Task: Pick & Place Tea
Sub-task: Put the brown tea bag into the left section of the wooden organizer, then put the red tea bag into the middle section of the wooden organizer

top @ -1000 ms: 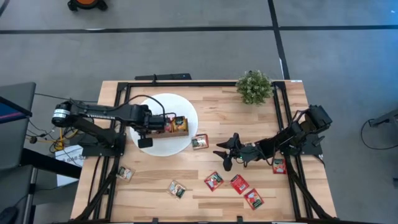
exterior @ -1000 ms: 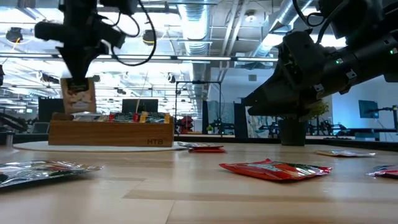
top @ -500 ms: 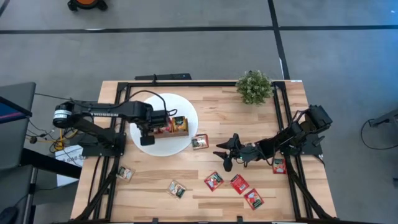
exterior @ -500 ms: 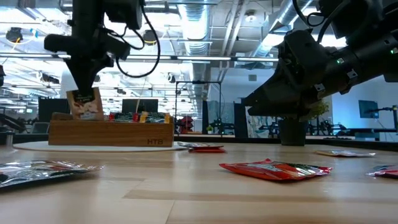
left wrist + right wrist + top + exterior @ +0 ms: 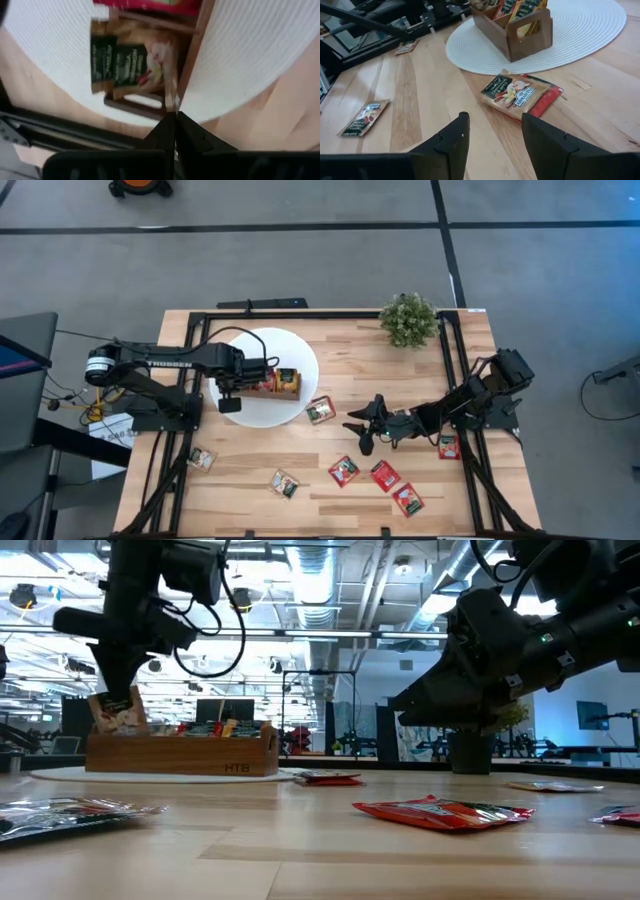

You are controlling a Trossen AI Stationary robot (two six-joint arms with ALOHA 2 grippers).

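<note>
Jaws of the left gripper (image 5: pixel 171 116) pinch a flat glossy sachet (image 5: pixel 161 70) over the wooden tray (image 5: pixel 277 383).

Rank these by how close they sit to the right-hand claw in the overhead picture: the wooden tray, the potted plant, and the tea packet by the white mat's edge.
From the right gripper:
1. Tea packet, just off the mat's lower right edge.
2. Wooden tray, on the white mat, farther left.
3. Potted plant, at the table's far edge; the farthest of the three.
</note>
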